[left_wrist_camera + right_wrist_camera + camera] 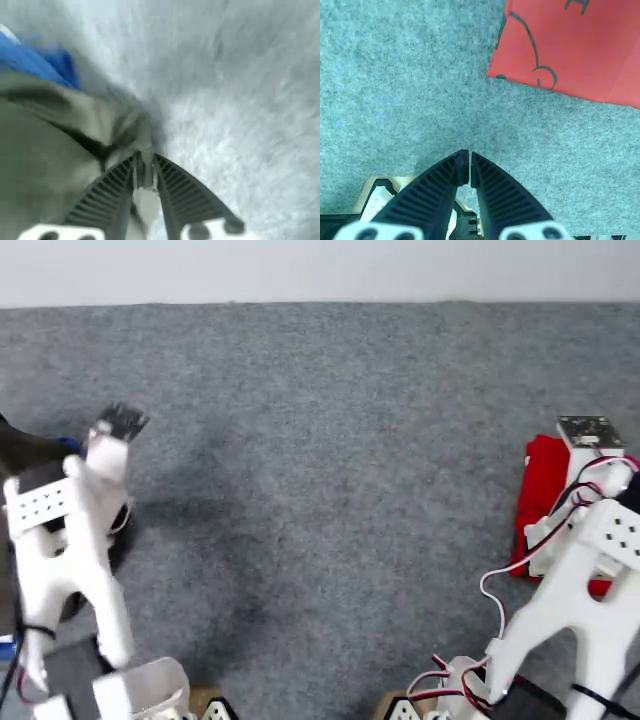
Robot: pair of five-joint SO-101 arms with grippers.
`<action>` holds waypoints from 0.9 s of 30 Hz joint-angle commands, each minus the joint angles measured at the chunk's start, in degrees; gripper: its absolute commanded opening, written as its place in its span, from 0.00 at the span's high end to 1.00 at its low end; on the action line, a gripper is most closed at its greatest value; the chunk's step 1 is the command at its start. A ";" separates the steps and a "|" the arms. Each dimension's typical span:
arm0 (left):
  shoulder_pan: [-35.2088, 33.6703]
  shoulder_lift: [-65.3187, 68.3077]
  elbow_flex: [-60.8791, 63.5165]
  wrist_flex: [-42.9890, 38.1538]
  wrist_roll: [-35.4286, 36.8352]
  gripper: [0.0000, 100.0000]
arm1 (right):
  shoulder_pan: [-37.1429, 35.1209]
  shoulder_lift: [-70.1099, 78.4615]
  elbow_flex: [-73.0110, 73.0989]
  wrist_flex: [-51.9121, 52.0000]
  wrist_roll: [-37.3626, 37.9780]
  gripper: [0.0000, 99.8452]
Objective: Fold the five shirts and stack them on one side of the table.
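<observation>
My left gripper [145,161] is shut on a pinched edge of a dark olive-grey shirt [45,150], which lies bunched beside it. A blue shirt [35,60] lies behind the olive one. From above, the left arm [70,520] stands over this dark shirt [22,455] at the table's left edge, with a bit of blue [68,444] beside it. A folded red shirt [575,45] with black line print lies flat at the right edge [545,490]. My right gripper [470,160] is shut and holds nothing, over bare table just short of the red shirt's corner.
The table [330,440] is covered in grey felt, bare across its middle and back. A pale wall runs along the far edge. Arm bases and red, white and black cables [470,680] sit at the near edge.
</observation>
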 commanded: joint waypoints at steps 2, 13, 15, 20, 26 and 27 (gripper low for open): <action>10.81 -9.76 -10.68 8.62 5.01 0.99 | -0.40 -2.33 -0.26 2.33 -0.44 0.99; 39.47 -9.67 -27.12 14.68 17.32 0.99 | -0.40 -2.33 -0.26 2.33 -0.44 0.99; 45.19 -8.88 -28.62 14.77 17.49 0.99 | -0.40 -2.33 -0.26 2.33 -0.44 0.99; 55.30 -6.15 -34.15 14.95 17.76 0.99 | -0.22 -2.33 -0.26 2.33 -0.44 0.99; 57.41 -0.97 -46.73 15.03 17.85 0.99 | -0.22 -2.33 -0.26 2.33 -0.44 0.99; 57.41 -0.44 -48.57 15.03 17.85 0.99 | -0.22 -2.33 -0.26 2.33 -0.44 0.99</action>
